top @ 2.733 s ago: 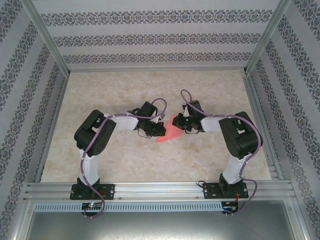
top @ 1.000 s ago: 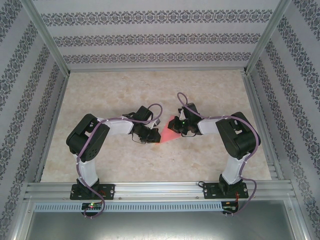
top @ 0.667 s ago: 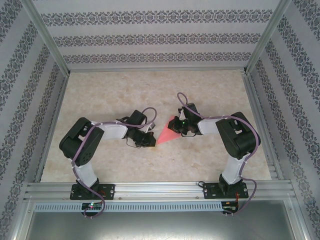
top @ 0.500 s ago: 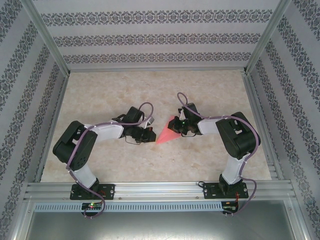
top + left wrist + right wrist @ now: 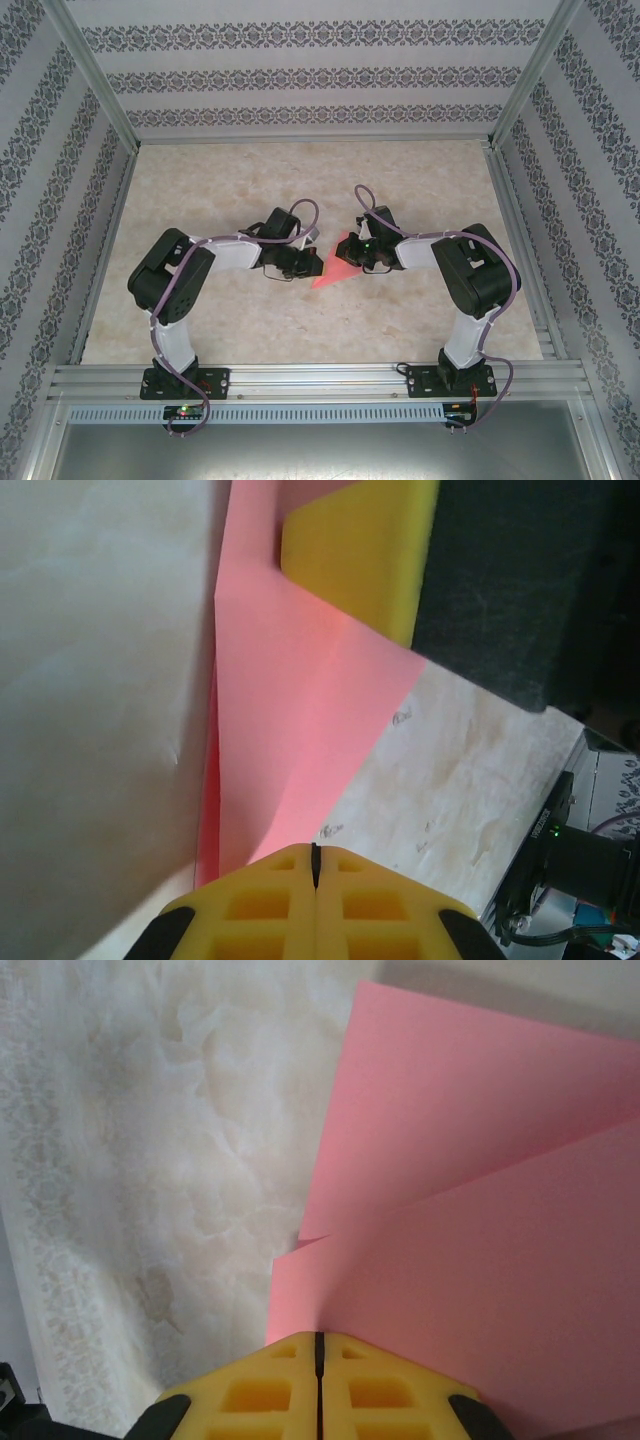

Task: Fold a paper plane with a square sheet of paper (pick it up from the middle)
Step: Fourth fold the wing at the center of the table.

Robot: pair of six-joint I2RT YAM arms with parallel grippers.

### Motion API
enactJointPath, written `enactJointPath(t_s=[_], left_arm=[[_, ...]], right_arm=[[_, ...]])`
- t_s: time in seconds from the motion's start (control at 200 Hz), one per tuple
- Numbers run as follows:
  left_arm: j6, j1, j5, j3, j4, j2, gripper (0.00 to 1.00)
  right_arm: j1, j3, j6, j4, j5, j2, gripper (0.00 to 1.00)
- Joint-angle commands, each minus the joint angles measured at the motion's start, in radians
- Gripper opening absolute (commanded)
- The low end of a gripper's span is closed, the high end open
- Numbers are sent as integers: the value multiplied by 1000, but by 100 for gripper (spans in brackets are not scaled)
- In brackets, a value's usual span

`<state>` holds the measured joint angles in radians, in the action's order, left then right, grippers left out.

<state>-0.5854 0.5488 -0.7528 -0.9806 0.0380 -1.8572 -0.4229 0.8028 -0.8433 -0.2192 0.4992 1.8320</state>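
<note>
The square sheet of paper (image 5: 336,267) is folded into a salmon-pink pointed wedge that lies flat on the table between both arms, its tip toward the near left. My left gripper (image 5: 309,264) is shut, its yellow tips (image 5: 315,854) set against the wedge's narrow end (image 5: 290,700); whether paper is pinched between them is unclear. My right gripper (image 5: 359,254) is shut too, its tips (image 5: 320,1340) on the wide end, where two overlapping layers (image 5: 480,1220) show. In the left wrist view a yellow finger (image 5: 365,550) of the right gripper rests on the paper's far end.
A marbled beige tabletop (image 5: 250,180) lies inside an aluminium frame with patterned walls on three sides. A metal rail (image 5: 320,380) along the near edge carries both arm bases.
The left gripper drew back to the left off the paper's tip, then came back right to its narrow end, opening and shutting again along the way. The right gripper and the paper have hardly moved.
</note>
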Motion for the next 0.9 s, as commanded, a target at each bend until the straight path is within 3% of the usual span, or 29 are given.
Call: enactJointPath(t_s=[0.0,0.39,0.684,0.894], left_arm=[[-12,8,-18,-46,1,-31,5],[65,36,83,-80,142,-92,3],[80,19,85,33,159,-41,2],[16,-15,30,193,70,27,1]], right_arm=[[4,-32,0,95,-93,75,7],[8,-31,1,108,-100,80,7],[12,-42,9,115,-100,68,7],[14,-46,10,113,-100,69,7]])
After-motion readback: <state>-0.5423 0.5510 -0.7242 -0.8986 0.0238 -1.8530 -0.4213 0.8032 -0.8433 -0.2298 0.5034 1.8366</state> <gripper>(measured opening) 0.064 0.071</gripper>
